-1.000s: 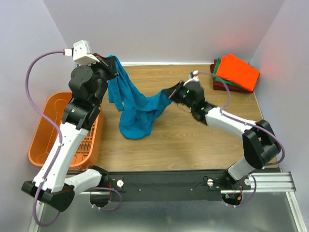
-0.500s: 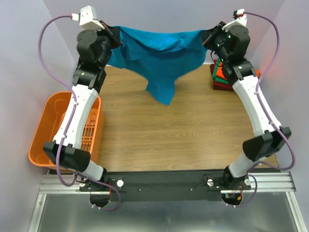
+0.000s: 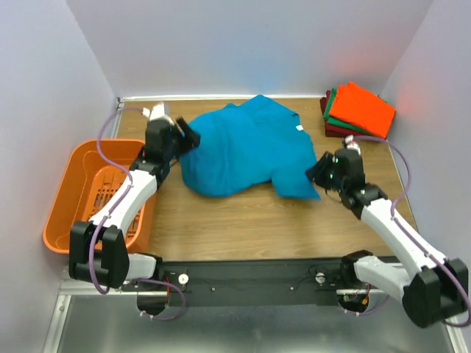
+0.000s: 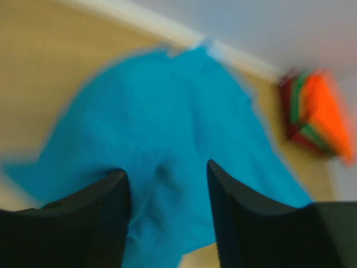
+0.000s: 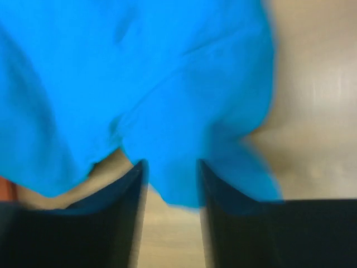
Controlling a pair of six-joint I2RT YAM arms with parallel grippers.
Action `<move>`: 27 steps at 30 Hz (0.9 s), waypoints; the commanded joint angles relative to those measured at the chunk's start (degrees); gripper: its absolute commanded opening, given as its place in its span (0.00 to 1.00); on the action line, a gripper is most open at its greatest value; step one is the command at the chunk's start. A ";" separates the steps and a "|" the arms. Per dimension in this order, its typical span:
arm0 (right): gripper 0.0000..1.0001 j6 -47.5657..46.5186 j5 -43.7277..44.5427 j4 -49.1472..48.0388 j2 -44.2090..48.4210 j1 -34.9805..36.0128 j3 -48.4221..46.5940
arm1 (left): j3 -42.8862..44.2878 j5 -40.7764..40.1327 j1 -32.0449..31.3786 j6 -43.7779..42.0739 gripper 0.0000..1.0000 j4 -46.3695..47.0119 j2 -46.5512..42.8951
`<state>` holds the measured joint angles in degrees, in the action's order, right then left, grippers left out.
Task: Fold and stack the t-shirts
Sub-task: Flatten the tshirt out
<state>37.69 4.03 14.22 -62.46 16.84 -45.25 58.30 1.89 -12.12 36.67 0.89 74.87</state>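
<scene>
The teal-blue t-shirt [image 3: 243, 147] lies spread and rumpled on the wooden table [image 3: 243, 220], its white neck label [image 3: 299, 128] toward the right. My left gripper [image 3: 188, 136] is moving well above the table at the shirt's left edge, open, with the cloth [image 4: 167, 111] lying beyond its two dark fingers [image 4: 100, 218]. My right gripper [image 3: 318, 170] is at the shirt's lower right corner, also open; a flap of the shirt [image 5: 139, 67] reaches between its fingers [image 5: 228, 218] without being pinched. Both wrist views are blurred.
A folded stack of orange, green and dark red t-shirts [image 3: 358, 110] sits in the back right corner, also visible in the left wrist view as a blurred stack [image 4: 318, 111]. An orange slotted basket [image 3: 85, 195] stands left of the table. Walls close in on three sides.
Both arms swung the shirt up and stretched it between them, then brought it down onto the table. Both grippers have opened and let go of the cloth.
</scene>
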 commanded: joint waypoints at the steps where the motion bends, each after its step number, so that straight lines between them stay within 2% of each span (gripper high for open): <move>1: 0.63 3.61 -0.78 0.46 11.19 0.12 9.99 | -8.63 -0.21 -0.18 5.25 0.76 -1.15 -4.19; 3: 0.72 3.88 -2.70 0.46 12.88 0.12 13.07 | -12.33 -3.19 -0.27 6.48 0.79 -2.20 -5.43; 4: 0.73 4.05 -3.32 0.46 13.32 0.12 13.70 | -13.29 -3.99 -0.27 7.01 0.79 -2.64 -5.96; 7: 0.74 3.88 -2.37 0.37 12.54 0.12 13.88 | -16.20 -7.86 -1.24 9.12 0.79 -3.96 -6.84; 12: 0.74 2.22 1.59 0.28 6.13 0.04 10.28 | -19.10 -14.27 -3.78 13.16 0.75 -7.91 -5.70; 18: 0.74 -0.42 8.08 -0.15 -0.99 0.04 6.41 | -19.98 -23.77 -10.37 18.43 0.74 -13.45 -5.35; 23: 0.74 -2.88 10.91 -1.12 -13.11 -1.89 -1.74 | -19.99 -26.24 -13.63 20.90 0.73 -14.68 -1.76; 27: 0.74 -4.99 8.71 -1.74 -23.48 -7.42 -9.03 | -17.26 -27.46 -14.33 20.55 0.72 -15.56 2.29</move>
<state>35.66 10.94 14.13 -78.76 14.06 -47.48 38.83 -20.25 -25.93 55.55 -12.58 74.19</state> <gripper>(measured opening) 0.736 0.722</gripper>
